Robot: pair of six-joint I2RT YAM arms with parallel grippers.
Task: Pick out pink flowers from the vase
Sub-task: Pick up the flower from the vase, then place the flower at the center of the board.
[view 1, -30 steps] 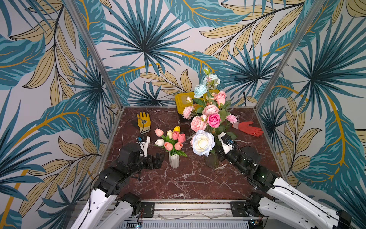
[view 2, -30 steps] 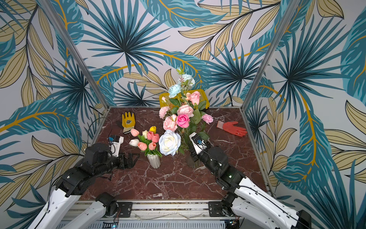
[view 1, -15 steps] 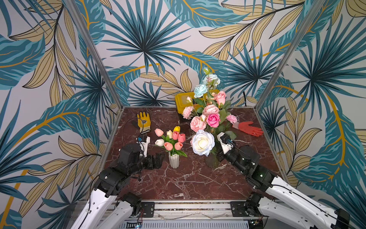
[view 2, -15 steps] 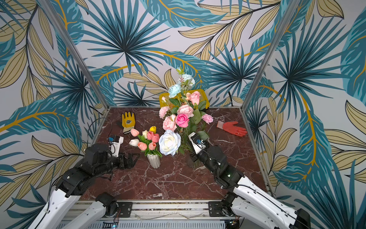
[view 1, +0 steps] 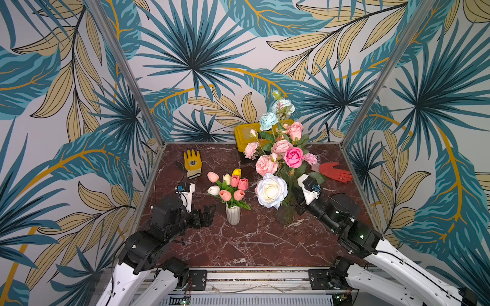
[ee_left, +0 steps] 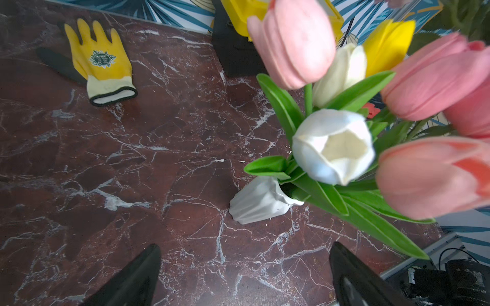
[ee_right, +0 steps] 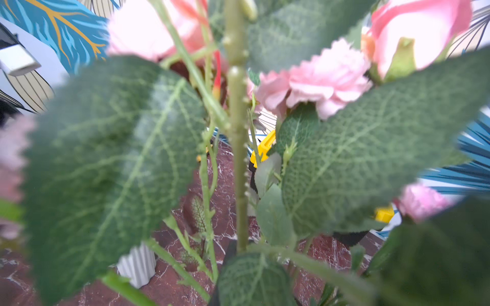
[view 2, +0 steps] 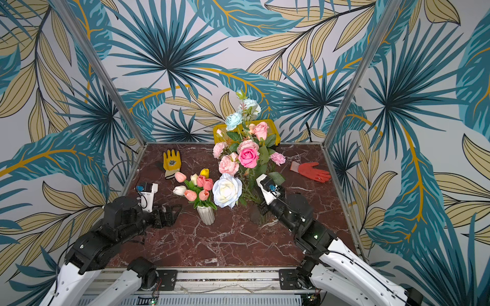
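Observation:
A clear glass vase (view 1: 285,214) (view 2: 258,216) holds a tall mixed bouquet. Its pink flowers include a hot pink rose (view 1: 293,156) (view 2: 248,157) and pale pink peonies (view 1: 265,164). My right gripper (view 1: 295,200) (ee_right: 238,251) is buried among the stems just above the vase mouth. It is shut on a thorny green stem (ee_right: 237,159), and leaves hide which bloom that stem carries. A small white ribbed vase (view 1: 233,214) (ee_left: 259,201) holds pink tulips (view 1: 225,195) with white and yellow ones. My left gripper (view 1: 209,216) (ee_left: 244,246) stands open and empty just left of the white vase.
A large white rose (view 1: 271,190) leans out of the glass vase toward the tulips. A yellow glove (view 1: 192,160) lies at the back left, a red glove (view 1: 334,172) at the back right. A yellow box (view 1: 248,135) stands against the rear wall behind the bouquet.
My right gripper has gone from partly open to shut round the stem and has moved slightly to the right. The left arm has moved slightly to the left.

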